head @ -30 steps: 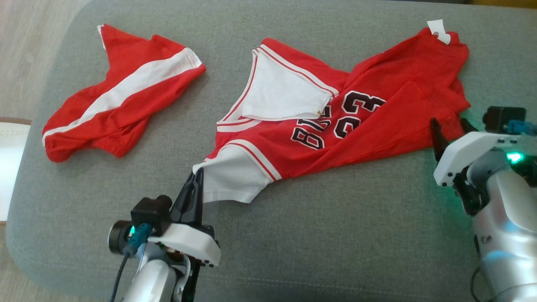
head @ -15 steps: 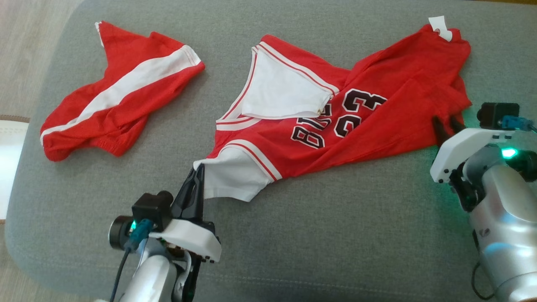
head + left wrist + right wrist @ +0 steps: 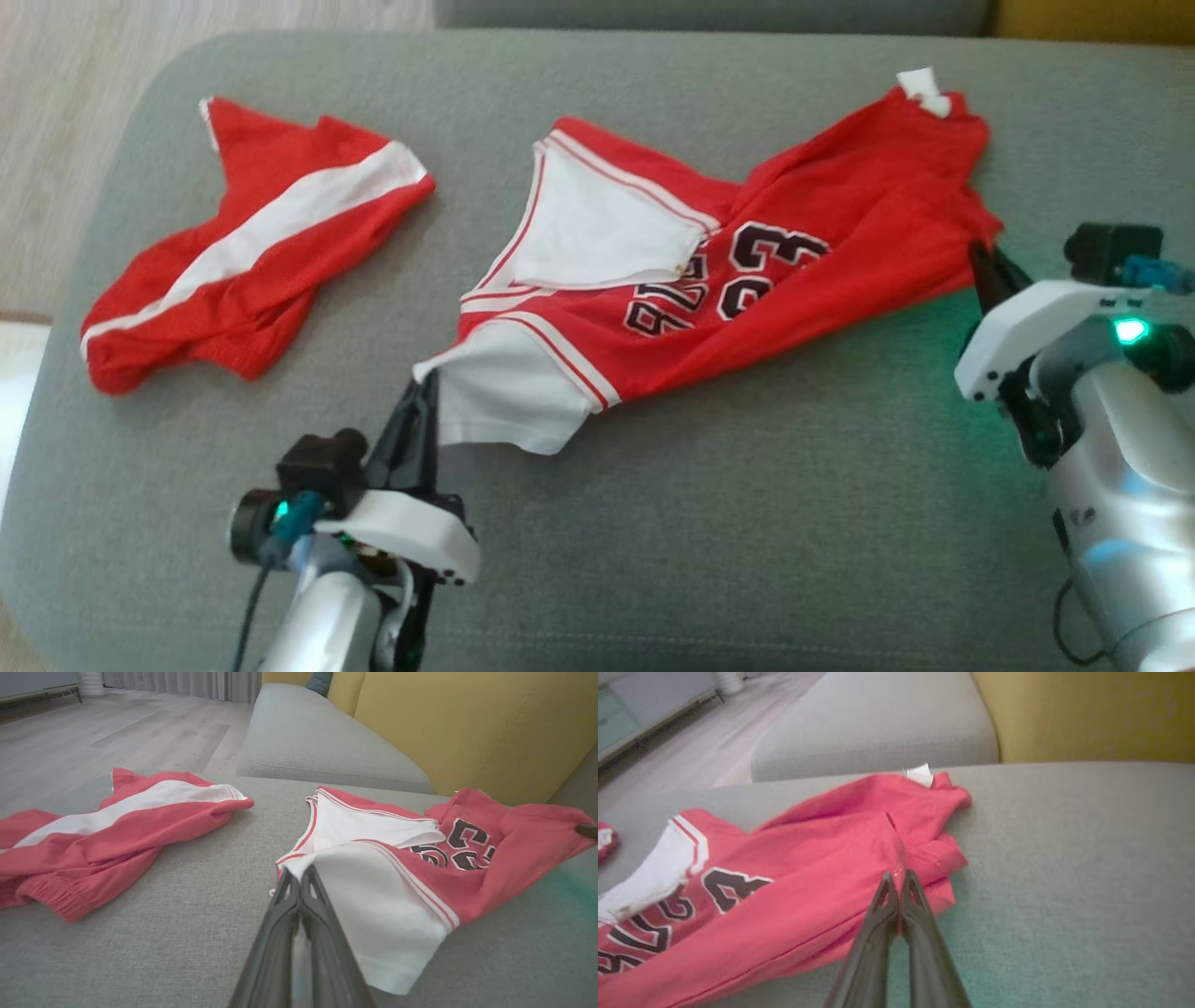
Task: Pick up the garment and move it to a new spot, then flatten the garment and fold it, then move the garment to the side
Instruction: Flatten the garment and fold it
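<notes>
From the head: grips the jersey (image 3: 822, 233) by two opposite ends, crumpled and slanting across the middle of the grey cushion (image 3: 747, 523). Clamps the left gripper (image 3: 426, 387) on the white sleeve corner toward the cushion's near edge. Pinches the right gripper (image 3: 986, 257) together on the red hem toward the cushion's right side. Leaves the red shorts (image 3: 252, 252) lying apart on the cushion's far left, untouched. From the left wrist: presses both fingers (image 3: 285, 914) tight together, with white cloth caught between them and raised a little off the cushion. From the right wrist: closes on a thin ridge of red fabric at the hem, nearer than the white label (image 3: 920, 774) at the cushion's far side. Seems to take the two ends so as to lift the cloth stretched rather than bunched, ready for carrying to another part of the cushion. Has flattening and folding yet to begin. Risks losing so small a pinch once the weight hangs free.
</notes>
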Tool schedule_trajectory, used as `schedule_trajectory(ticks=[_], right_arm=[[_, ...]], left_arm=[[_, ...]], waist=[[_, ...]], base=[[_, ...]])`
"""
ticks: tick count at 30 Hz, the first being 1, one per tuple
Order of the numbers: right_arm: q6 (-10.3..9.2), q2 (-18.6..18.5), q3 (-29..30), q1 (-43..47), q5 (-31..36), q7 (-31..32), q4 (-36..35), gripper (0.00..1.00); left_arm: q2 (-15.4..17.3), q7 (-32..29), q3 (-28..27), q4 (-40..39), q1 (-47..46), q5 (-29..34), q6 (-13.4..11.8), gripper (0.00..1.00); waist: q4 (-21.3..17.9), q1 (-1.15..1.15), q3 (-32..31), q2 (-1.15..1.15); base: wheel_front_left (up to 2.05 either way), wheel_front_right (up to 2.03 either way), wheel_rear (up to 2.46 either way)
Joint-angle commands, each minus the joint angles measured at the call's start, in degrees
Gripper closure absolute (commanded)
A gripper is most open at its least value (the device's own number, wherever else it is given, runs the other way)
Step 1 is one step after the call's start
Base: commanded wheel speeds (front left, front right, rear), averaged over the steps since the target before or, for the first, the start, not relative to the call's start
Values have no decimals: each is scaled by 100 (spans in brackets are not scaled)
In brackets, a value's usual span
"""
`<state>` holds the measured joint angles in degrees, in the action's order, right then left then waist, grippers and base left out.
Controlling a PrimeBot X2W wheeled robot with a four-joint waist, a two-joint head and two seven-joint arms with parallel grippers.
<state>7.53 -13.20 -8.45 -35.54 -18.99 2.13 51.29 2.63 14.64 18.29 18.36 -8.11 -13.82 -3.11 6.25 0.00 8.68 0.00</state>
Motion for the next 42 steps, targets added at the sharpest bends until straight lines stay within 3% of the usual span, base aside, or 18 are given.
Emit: schedule_trajectory(ticks=[1,9,12,18,23,27,35,42], right_arm=[[-4,-47,-148,30,-117,-77,-289,100],[-4,-483,-596,340,-969,-229,-1633,100],[-4,-644,-562,407,-1231,-314,-2122,100],[-4,-784,-381,329,-1339,-589,-2920,100],[-4,-673,-124,188,-1220,-858,-3496,100],[-4,-551,124,201,-926,-886,-4006,100],[-4,16,902,519,-255,-6,-5062,100],[-4,381,1080,375,102,521,-5240,100]], left_arm=[[25,36,-256,-248,-62,-40,-35,100],[25,36,-818,-806,-233,-358,145,100],[25,9,-1068,-1009,-472,-774,242,100],[32,-589,-1426,-1619,-1259,-1488,317,100],[30,-1074,-1564,-2212,-1793,-1987,205,100],[28,-1310,-1627,-2779,-1959,-2338,-45,100],[32,-1661,-1757,-3640,-2118,-2711,-558,100],[173,-1993,-1723,-3328,-2474,-2742,-636,100]], waist=[[-127,0,-138,0],[-521,0,-615,0],[-636,0,-791,0],[-789,0,-1071,0],[-911,0,-1267,0],[-1008,0,-1390,0],[-1127,0,-1490,0],[-1229,0,-1303,0]], base=[[0,0,0],[0,0,0],[0,0,0],[0,0,0],[0,0,0],[0,0,0],[0,0,0],[0,0,0]])
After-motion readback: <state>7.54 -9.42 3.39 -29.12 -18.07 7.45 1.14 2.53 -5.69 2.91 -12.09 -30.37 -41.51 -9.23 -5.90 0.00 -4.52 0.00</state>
